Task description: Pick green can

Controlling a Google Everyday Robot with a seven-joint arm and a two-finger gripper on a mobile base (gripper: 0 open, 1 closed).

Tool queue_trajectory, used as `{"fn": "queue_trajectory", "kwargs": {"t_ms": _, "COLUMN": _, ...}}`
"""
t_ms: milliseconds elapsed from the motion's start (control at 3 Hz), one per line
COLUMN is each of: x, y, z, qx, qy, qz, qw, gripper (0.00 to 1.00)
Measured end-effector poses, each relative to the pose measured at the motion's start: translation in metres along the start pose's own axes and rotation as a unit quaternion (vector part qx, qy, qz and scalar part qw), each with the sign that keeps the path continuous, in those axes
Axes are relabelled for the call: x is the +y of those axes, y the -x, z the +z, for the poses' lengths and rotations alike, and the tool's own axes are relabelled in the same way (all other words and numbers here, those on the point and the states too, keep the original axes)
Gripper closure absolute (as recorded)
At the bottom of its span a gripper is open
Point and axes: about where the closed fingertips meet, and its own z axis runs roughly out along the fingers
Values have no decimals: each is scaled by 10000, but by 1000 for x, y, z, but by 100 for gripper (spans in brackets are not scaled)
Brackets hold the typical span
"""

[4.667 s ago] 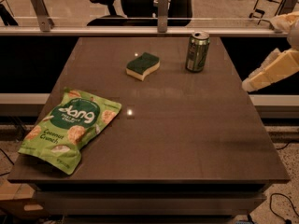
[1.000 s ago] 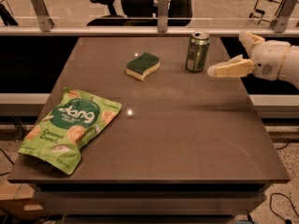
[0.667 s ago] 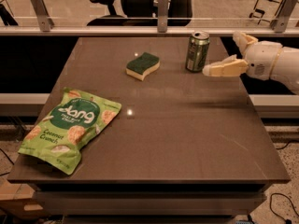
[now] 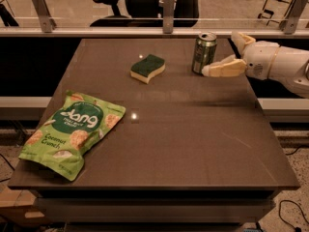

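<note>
The green can stands upright at the far right of the dark table, with a silver top rim and pale markings. My gripper comes in from the right edge, level with the can and just right of it. It is open. The near finger reaches to the can's lower right side; the far finger is behind and right of the can. Nothing is held.
A green-topped sponge lies left of the can at the table's far middle. A light-green snack bag lies flat at the front left. A railing and an office chair are behind the table.
My gripper has moved left toward the can, from the table's right edge until its near finger reaches the can's side. The can, sponge and bag have not moved.
</note>
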Motion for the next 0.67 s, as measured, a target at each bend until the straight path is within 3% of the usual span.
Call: {"fn": "queue_trajectory", "kwargs": {"t_ms": 667, "x": -13, "y": 0, "z": 26, "qx": -26, "qy": 124, "qz": 19, "qw": 9999, "gripper": 0}}
